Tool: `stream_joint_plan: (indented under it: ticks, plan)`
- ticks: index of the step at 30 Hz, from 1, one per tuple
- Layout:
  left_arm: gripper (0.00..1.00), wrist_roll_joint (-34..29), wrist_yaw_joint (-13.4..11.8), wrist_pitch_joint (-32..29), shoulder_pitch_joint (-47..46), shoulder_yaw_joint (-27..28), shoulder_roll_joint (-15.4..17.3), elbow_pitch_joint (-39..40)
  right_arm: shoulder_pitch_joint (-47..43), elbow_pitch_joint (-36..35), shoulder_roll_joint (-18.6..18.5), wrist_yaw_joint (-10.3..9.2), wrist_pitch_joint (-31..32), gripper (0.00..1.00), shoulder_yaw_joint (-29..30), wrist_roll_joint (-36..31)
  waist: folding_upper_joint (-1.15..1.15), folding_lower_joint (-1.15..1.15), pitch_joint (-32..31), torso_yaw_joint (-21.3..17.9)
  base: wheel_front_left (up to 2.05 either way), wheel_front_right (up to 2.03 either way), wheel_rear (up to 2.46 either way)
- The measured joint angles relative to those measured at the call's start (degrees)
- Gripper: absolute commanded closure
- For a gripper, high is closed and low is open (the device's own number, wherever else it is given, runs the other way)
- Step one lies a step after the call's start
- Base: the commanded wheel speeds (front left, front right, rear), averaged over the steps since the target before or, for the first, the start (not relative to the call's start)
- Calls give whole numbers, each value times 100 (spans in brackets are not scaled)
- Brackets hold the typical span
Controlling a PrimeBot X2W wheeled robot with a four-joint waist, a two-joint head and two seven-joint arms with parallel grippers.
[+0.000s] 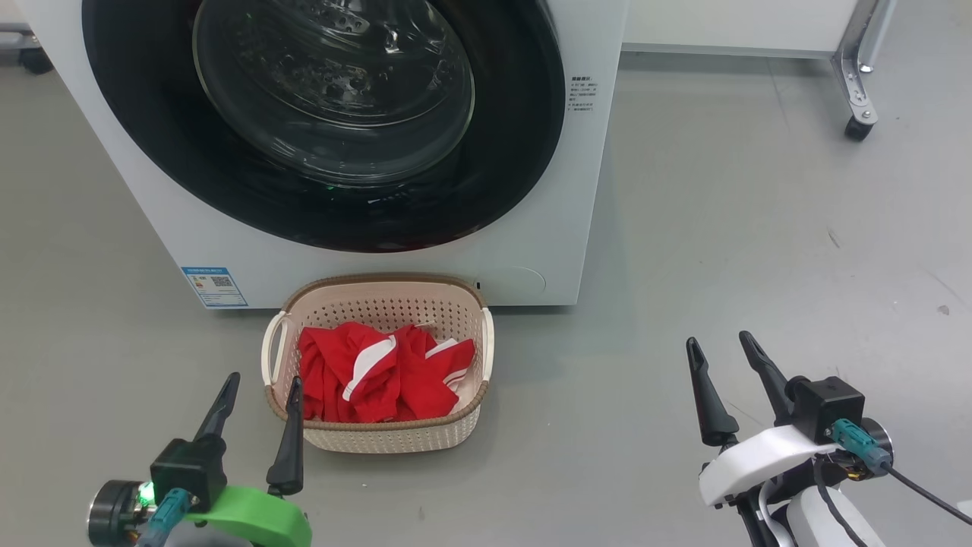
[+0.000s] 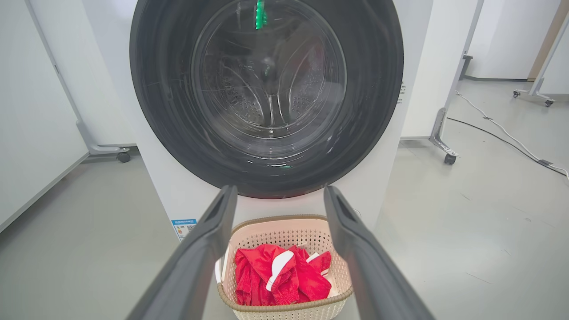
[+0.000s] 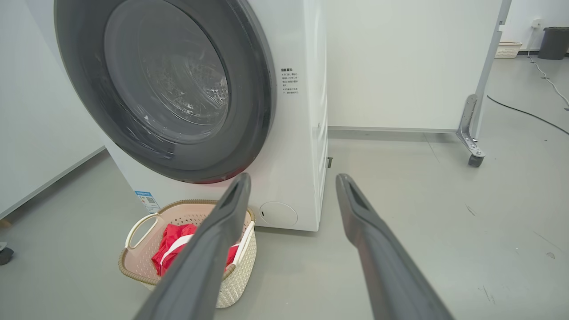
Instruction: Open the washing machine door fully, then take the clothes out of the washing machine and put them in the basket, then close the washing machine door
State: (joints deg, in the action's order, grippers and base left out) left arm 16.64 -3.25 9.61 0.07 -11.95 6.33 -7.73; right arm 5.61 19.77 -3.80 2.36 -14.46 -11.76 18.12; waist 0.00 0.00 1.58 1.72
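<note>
Grey floor (image 1: 759, 266), wheeled white partitions (image 3: 400, 66) behind. White washing machine (image 1: 585, 190), its washing machine door (image 1: 319, 209) closed flush against the front. The basket (image 1: 387, 441) stands on the floor just before the machine, the clothes (image 1: 364, 372) heaped inside. Left end effector (image 1: 265, 378) and right end effector (image 1: 719, 339) — both low, fingers spread, holding nothing — point toward the machine. Blue label sticker (image 1: 215, 286) and small printed text (image 1: 582, 95) — too small to read.

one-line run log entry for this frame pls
door: shut; clothes: in basket; left gripper: open, empty; right gripper: open, empty; task: looks done
</note>
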Motion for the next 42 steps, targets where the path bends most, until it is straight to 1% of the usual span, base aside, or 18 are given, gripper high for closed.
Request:
stream_joint_plan:
  ticks: [4,6,18,22,33,36,40,41,42]
  plan:
    - [0,0,-1,-4,29,0,1,45,-106,-105,0,-11,0,0,13,-29,0,0,-19,-18,0,0,0]
    - [0,0,-1,-10,46,1,2,66,-155,-137,1,-52,0,0,14,-35,0,0,-27,-25,0,0,0]
    - [0,0,-8,-123,118,0,5,155,-382,-352,3,-79,0,0,11,-63,0,0,-54,-29,0,0,0]
    - [0,0,-48,-131,121,0,7,196,-396,-410,4,-100,0,0,11,-63,0,0,-60,-31,0,0,0]
    - [0,0,-58,-185,195,2,8,260,-511,-520,4,-110,0,0,31,-64,0,0,-80,-40,0,0,0]
    - [0,0,-75,-196,204,2,8,271,-524,-541,4,-149,0,0,33,-63,0,0,-82,-43,0,0,0]
    - [0,0,-76,-198,208,2,8,289,-535,-571,4,-149,0,0,33,-63,0,0,-81,-45,0,0,0]
    - [100,0,-74,-197,210,-3,-3,247,-543,-531,10,-148,2,100,30,-62,0,0,-81,-45,0,0,0]
    - [100,0,-74,-198,230,-15,-24,182,-572,-476,24,-148,2,100,22,-62,0,0,-81,-45,0,0,0]
